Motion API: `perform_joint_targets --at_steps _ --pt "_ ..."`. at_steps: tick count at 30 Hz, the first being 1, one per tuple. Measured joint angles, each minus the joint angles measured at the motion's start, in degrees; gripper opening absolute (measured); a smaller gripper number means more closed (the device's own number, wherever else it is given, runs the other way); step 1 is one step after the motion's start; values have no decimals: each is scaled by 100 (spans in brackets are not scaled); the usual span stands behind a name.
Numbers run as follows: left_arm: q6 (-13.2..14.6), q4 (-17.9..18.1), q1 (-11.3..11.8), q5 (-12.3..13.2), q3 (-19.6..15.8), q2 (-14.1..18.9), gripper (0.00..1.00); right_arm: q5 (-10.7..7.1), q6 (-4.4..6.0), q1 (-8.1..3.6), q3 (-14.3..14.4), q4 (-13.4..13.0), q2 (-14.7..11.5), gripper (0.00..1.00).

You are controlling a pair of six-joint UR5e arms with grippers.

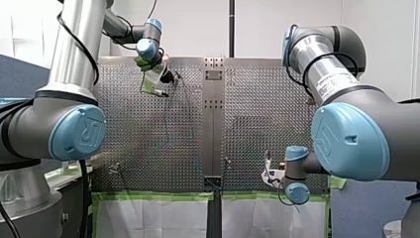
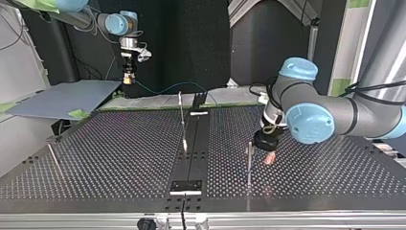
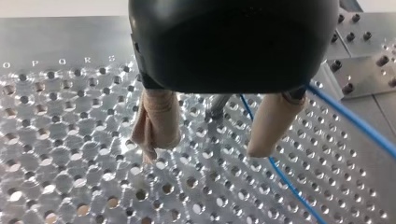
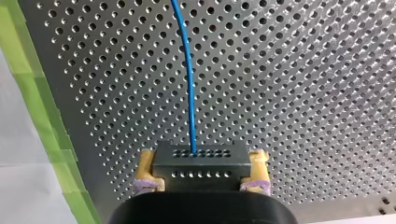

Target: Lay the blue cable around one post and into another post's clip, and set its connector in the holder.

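Left gripper (image 3: 205,149): beige-padded fingers (image 3: 156,123) stand apart and released, grasping nothing, tips just above the perforated tabletop (image 3: 70,140). A thin grey post (image 3: 217,106) rises between the two fingers, nearer the finger beside which the cable runs. The blue cable (image 3: 280,177) passes just beside this post and under that finger. A second stretch of it runs outside the same finger, towards a bolted plate (image 3: 369,70). Whether the cable touches the post cannot be told. Right gripper (image 4: 201,173): yellow-padded fingers are clenched on the connector (image 4: 201,161), a dark block with two rows of small holes, held by its two sides. The cable leaves the connector's middle and runs straight ahead over the tabletop, curving slightly. Green tape (image 4: 42,107) borders the tabletop edge beside this gripper. In the top view the right gripper hangs raised at the far left, past the tabletop's far edge. The left gripper stands low at the right of the centre strip (image 2: 194,143). The two grippers are well apart.
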Motion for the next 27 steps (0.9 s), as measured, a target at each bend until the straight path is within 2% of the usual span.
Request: perform_joint_targets --at_steps 6,16,27 --pt "-67 -6 -27 119 0 19 100 0 0 -12 -1 3 9 0" --pt "15 -58 -94 47 -19 220 100 0 2 -20 -3 -3 14 0" --pt "214 -52 -151 -53 -421 424 100 0 14 -24 -4 -4 21 0"
